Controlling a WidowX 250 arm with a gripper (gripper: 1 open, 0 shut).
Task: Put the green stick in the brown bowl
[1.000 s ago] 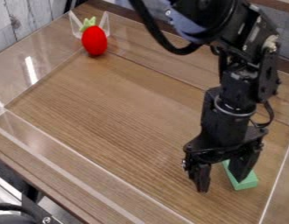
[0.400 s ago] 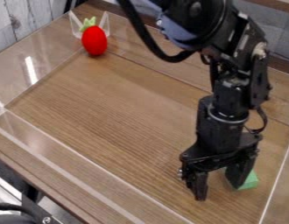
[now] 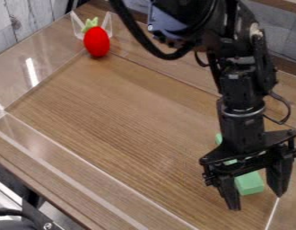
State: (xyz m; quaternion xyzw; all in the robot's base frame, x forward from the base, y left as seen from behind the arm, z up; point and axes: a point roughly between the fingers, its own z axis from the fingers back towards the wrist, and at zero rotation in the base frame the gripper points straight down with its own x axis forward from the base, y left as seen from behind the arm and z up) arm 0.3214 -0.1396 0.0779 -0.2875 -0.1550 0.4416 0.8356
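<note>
The tool [image 3: 255, 199] now straddles the green stick [image 3: 247, 182], its fingers apart; we judge the grasp comes next.

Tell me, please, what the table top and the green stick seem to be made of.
The table top looks like wood or a wood-effect laminate with a satin finish, judging by its warm brown tone and pale edging. The green stick looks like matte plastic or painted wood; its even mint color shows no grain, so I can't tell which.
</note>
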